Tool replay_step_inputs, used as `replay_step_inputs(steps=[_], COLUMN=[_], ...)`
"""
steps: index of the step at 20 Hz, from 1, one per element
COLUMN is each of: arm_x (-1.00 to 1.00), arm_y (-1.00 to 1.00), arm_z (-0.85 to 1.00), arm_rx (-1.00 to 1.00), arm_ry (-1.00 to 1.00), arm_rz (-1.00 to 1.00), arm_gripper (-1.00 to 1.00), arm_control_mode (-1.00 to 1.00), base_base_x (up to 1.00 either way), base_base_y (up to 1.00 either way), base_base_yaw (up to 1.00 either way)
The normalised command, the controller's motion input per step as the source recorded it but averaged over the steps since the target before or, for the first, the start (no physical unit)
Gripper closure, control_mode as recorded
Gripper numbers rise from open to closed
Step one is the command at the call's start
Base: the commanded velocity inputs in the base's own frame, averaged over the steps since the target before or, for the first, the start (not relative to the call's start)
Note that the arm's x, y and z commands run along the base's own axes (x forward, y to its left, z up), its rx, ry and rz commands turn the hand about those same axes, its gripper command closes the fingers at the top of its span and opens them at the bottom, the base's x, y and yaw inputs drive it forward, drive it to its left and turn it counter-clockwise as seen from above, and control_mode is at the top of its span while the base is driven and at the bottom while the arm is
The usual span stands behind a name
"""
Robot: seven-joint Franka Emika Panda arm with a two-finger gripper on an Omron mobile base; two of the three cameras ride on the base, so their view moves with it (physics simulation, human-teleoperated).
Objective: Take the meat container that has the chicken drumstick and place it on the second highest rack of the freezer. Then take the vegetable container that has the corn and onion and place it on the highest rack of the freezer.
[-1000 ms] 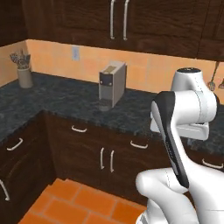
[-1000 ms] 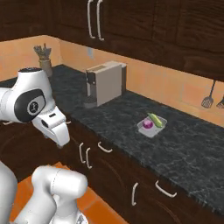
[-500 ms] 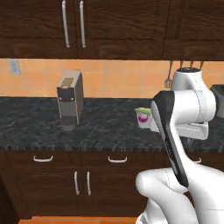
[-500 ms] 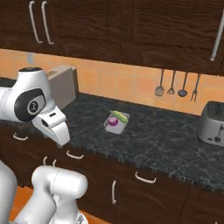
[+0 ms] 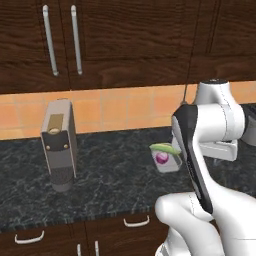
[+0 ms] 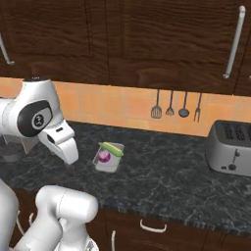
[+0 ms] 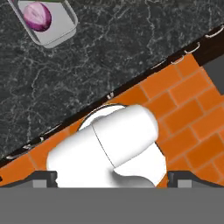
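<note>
My pincer point(image 7: 112, 177) gapes wide, gripping nothing. On the counter point(image 6: 166, 171), the onion point(image 6: 104, 156) tray sits at ten o'clock, corn point(image 6: 112, 147) across it.

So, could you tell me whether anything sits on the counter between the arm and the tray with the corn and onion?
Nothing visible does: the tray with the corn and onion lies on bare dark counter, the toaster well aside.

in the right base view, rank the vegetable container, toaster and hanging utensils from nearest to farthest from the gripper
From the gripper, which points down at the counter's left:
1. vegetable container, just to its right on the counter, holding the onion and corn.
2. hanging utensils, on the back wall, further right.
3. toaster, at the counter's far right end.
</note>
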Motion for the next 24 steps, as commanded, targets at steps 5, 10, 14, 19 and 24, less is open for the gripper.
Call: replay_step_inputs(steps=[5, 10, 14, 19, 24], arm_x=[0.40, 0.87, 1.00, 1.00, 1.00], arm_y=[-0.48, -0.17, 0.00, -0.07, -0.19], arm_z=[-0.85, -0.92, -0.62, -0.48, -0.33], arm_rx=[0.12, 0.03, 0.00, 0.00, 0.02], arm_ry=[-0.02, -0.09, -0.03, 0.00, 0.04], arm_rz=[-0.25, -0.15, -0.13, -0.15, -0.13], arm_gripper=[-1.00, -1.00, -1.00, -1.00, -1.00], arm_control_mode=[-1.00, -1.00, -1.00, -1.00, -1.00], base_base_x=[0.00, 0.00, 0.00, 0.00, 0.00], base_base_y=[0.00, 0.00, 0.00, 0.00, 0.00], base_base_yaw=[0.00, 0.00, 0.00, 0.00, 0.00])
